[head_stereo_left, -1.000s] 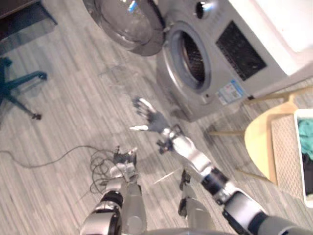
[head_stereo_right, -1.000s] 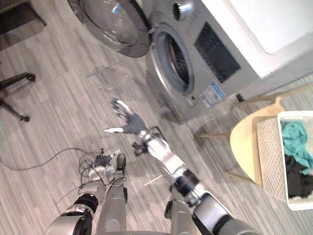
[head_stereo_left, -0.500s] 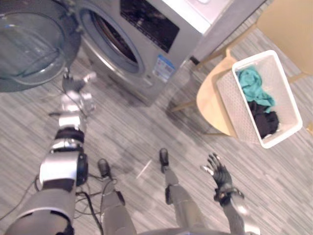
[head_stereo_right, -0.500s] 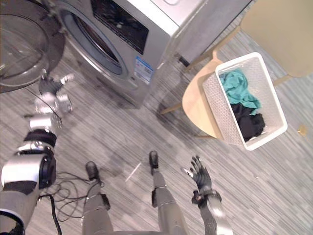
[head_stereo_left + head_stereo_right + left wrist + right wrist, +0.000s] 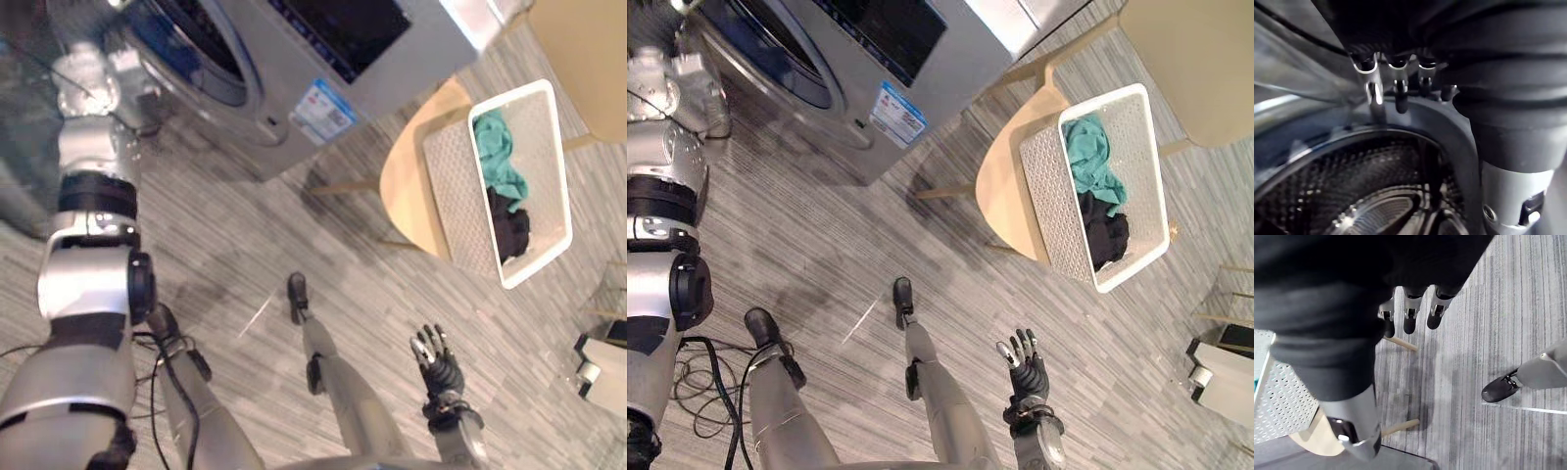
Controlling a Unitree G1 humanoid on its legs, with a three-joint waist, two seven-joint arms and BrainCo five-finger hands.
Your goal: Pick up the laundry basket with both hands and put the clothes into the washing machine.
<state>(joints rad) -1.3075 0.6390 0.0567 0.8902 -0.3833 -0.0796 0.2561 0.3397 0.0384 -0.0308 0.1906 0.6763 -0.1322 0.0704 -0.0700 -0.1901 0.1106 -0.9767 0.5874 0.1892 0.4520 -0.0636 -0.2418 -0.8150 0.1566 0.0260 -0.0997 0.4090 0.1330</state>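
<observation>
The white mesh laundry basket [image 5: 446, 186] lies tilted on a round wooden stool [image 5: 407, 186], with a teal garment [image 5: 502, 162] and dark clothes [image 5: 509, 230] inside. The silver washing machine [image 5: 323, 59] stands at the top, its round drum opening [image 5: 196, 49] uncovered. My left hand [image 5: 83, 73] is raised at the rim of that opening; in the left wrist view its fingers [image 5: 1374, 88] are straight, just before the dark drum [image 5: 1376, 196]. My right hand [image 5: 436, 357] hangs low over the floor, open with spread fingers, well short of the basket [image 5: 1278, 401].
The washer's glass door [image 5: 20, 147] stands swung out at the far left. A tan chair back [image 5: 588, 49] is beyond the basket. A small white object [image 5: 598, 367] sits at the right edge. The stool's wooden legs [image 5: 1400, 343] reach down to the grey plank floor.
The whole picture has swung, so the camera moved. My left hand now sits closer to the drum opening's rim. My right hand stays low with its fingers spread.
</observation>
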